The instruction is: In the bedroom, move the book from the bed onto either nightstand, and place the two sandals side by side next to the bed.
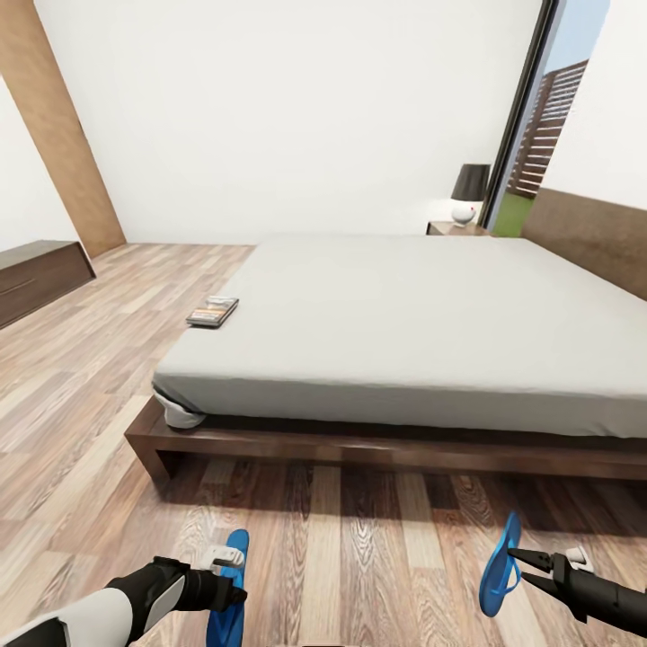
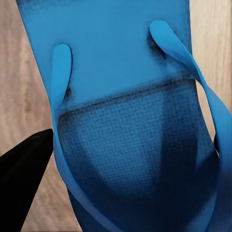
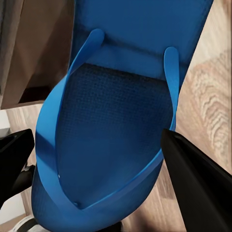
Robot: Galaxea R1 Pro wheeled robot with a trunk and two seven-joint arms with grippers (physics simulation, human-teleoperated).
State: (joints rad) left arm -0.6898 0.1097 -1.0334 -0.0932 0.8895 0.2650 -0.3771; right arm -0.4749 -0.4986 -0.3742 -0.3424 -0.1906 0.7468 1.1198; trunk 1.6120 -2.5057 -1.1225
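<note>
Sandal step in hand. Left gripper (image 1: 235,568) fingers closed on left sandal (image 1: 230,593); right gripper (image 1: 524,564) fingers clamp right sandal (image 1: 499,566), both held above floor (image 1: 359,548) before bed (image 1: 404,332), well apart. Book (image 1: 213,312) on mattress corner, untouched. Next: bring sandals together, lower flat, parallel, beside bed frame; release.

My left pincer (image 1: 235,582) holds one blue sandal (image 1: 230,593) flat, low over the wood floor (image 1: 359,548). My right pincer (image 1: 521,566) holds the other blue sandal (image 1: 499,566) up on its edge. The small dark book (image 1: 213,312) lies flat at the left edge of the big grey bed (image 1: 404,323).
</note>
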